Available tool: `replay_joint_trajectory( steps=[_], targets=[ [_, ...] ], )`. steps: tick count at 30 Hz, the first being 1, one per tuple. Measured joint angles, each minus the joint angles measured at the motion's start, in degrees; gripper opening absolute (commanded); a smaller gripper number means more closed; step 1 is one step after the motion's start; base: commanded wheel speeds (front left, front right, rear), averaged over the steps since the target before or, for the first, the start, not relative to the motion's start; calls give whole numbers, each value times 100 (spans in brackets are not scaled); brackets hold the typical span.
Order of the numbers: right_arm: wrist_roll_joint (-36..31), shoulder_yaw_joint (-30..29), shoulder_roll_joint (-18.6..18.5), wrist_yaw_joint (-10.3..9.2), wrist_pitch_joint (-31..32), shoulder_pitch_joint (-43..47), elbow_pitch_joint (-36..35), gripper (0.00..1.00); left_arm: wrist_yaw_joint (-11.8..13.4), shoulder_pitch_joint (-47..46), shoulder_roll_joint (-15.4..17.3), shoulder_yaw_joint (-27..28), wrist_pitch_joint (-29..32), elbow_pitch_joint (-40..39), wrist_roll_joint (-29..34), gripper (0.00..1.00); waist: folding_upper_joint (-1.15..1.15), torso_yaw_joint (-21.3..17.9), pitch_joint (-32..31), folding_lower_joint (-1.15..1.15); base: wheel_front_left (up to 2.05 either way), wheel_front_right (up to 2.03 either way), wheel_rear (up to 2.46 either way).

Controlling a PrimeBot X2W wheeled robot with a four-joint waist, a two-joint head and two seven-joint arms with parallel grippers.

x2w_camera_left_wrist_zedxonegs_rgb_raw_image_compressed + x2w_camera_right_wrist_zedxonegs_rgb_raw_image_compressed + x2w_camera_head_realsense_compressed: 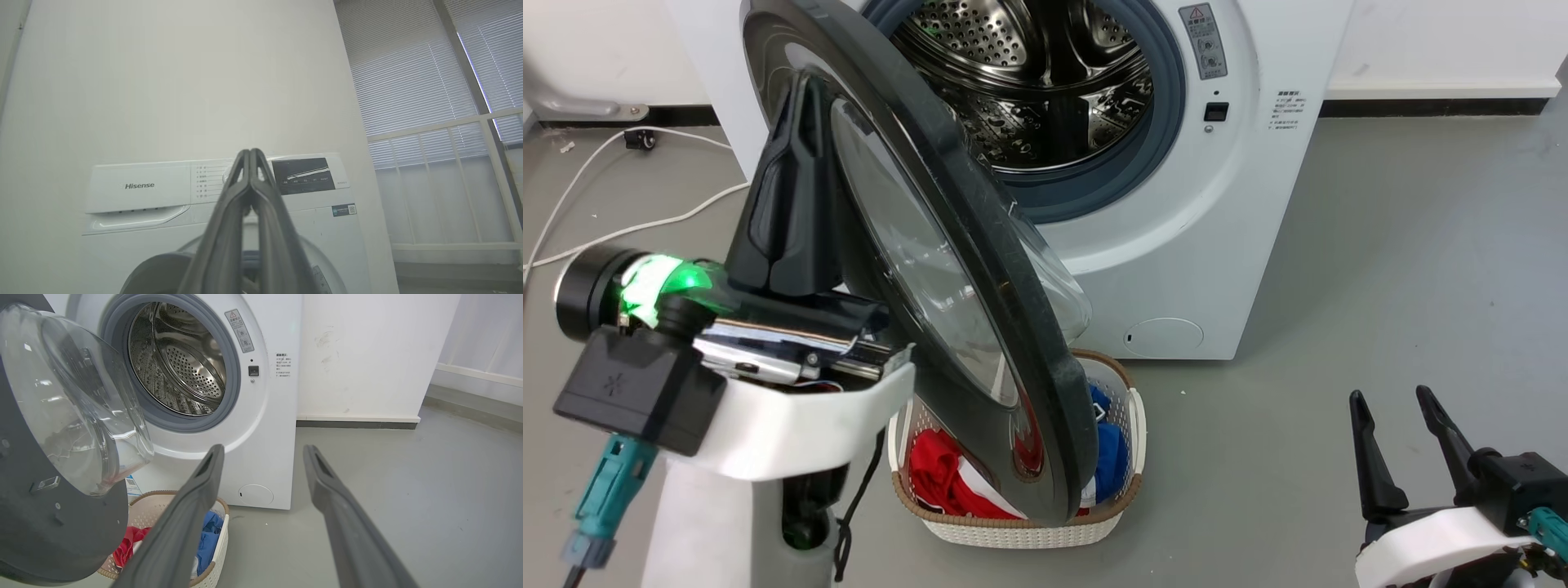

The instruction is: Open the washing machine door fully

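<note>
Washing machine door point(984, 269) is found swung out from the washing machine point(1176, 245) on its left-hand hinge side, standing roughly edge-on to the head camera, its lower rim hanging above the laundry basket point(1013, 532) on the floor point(1380, 269). The round opening is exposed, with the steel drum point(1029, 73) and grey gasket point(1168, 122) in plain sight. In the right wrist view the door point(61, 531) shows its dark inner face and bulging clear glass bowl point(77, 412), turned towards the machine front point(265, 437). Left tool point(802, 90) stands raised against the door's outer face, just beside the window; whether it touches cannot be told. Its fingers are pressed together at the tips, pinching nothing, as the left wrist view confirms point(249, 154). Right tool point(1390, 400) sits low and well apart from the door, fingers spread with nothing between them point(263, 451). Basket holds red and blue cloth.
</note>
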Motion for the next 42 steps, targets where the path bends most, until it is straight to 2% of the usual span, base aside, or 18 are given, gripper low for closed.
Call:
replay_joint_trajectory(
  steps=[7,16,24,32,39,42],
  targets=[
    [-20,-3,4,0,-8,-1,34,100,-27,-77,-62,-757,591,-657,-209,0,0,-37,33,0,0,0,0],
    [-20,-48,19,0,-9,-2,89,100,-71,371,-111,-2273,1256,-767,-843,0,0,-19,72,0,0,0,0],
    [-73,-85,24,0,-4,2,104,100,-82,959,205,-3314,1793,-427,-1377,0,0,54,93,0,0,0,0],
    [-123,-101,26,0,-9,1,123,100,25,1505,352,-3490,1826,488,-1501,0,0,6,134,0,0,0,0],
    [-113,-53,30,0,-8,-83,167,100,31,1452,224,-3455,1390,1358,-1541,0,0,-78,182,0,0,0,0],
    [-104,-53,31,0,-9,-93,172,100,166,1276,191,-3319,1135,1737,-1425,0,0,-138,233,0,0,0,0]
  ],
)
